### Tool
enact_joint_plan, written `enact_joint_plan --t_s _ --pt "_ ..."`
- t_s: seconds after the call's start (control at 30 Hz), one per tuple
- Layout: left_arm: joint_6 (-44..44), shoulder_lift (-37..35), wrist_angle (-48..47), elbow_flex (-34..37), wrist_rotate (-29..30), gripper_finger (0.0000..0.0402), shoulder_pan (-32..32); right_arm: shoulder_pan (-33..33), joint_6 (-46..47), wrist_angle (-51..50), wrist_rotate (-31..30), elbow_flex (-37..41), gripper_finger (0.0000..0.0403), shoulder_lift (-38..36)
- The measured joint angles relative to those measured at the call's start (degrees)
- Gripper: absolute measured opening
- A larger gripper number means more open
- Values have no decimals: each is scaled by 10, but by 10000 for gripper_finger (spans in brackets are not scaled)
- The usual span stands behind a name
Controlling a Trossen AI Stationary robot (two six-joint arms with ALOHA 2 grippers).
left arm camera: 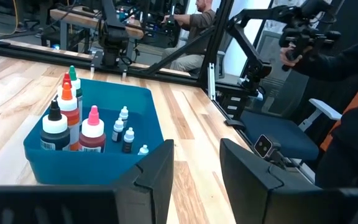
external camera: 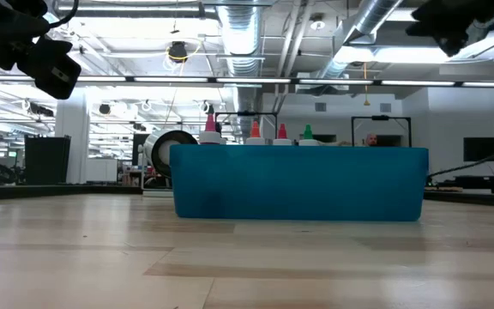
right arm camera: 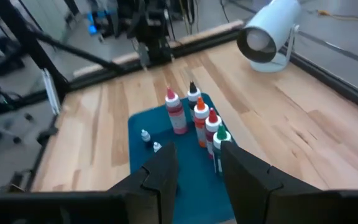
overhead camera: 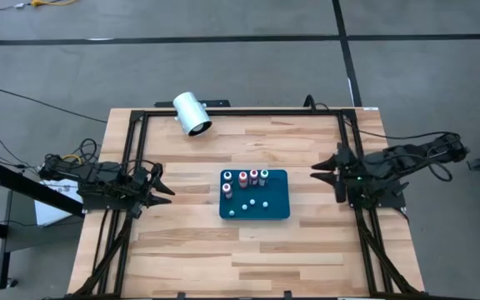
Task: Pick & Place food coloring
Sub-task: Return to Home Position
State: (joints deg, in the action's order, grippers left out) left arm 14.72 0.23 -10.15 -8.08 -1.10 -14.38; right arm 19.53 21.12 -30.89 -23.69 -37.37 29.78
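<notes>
The teal tray (overhead camera: 277, 210) sits in the middle of the wooden table. Inside it stand several food coloring bottles (overhead camera: 243, 177) in a row at its far side, with several smaller ones (overhead camera: 252, 205) nearer. The left wrist view shows them too (left arm camera: 73, 118), as does the right wrist view (right arm camera: 194, 118). In the low view only their tips (external camera: 256, 132) rise above the tray wall (external camera: 298, 184). My left gripper (overhead camera: 168, 188) (left arm camera: 196, 147) is open to the left of the tray, pointing level at it. My right gripper (overhead camera: 316, 171) (right arm camera: 197, 155) is open to the tray's right, raised and tilted down toward it.
A big white cylinder (overhead camera: 192, 113) lies on its side at the table's far edge, left of centre. Black frame rails (overhead camera: 240, 112) run along the far edge and both sides. Bare wood lies between the tray and each gripper. A person (left arm camera: 199, 17) sits beyond the table.
</notes>
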Motion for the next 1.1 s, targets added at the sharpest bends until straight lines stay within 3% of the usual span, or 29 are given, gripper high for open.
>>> enact_joint_plan --t_s 0.3,0.43,0.53,0.7,0.87,0.97,1.1 --pt "0 0 1 0 6 122 0 0 4 0 2 81 113 -212" --pt "0 0 2 0 47 122 0 0 -11 -18 1 104 113 -298" --pt "-8 0 4 0 90 122 0 -1 7 -66 -3 101 113 -295" --pt "-52 0 10 0 109 122 0 -1 61 -93 -23 102 113 -287" --pt "-71 0 11 0 110 122 0 0 48 -64 -16 122 113 -292" --pt "-72 0 11 0 107 122 0 0 29 7 -16 152 113 -296" --pt "-77 0 13 0 106 122 0 0 -7 82 37 205 113 -296"
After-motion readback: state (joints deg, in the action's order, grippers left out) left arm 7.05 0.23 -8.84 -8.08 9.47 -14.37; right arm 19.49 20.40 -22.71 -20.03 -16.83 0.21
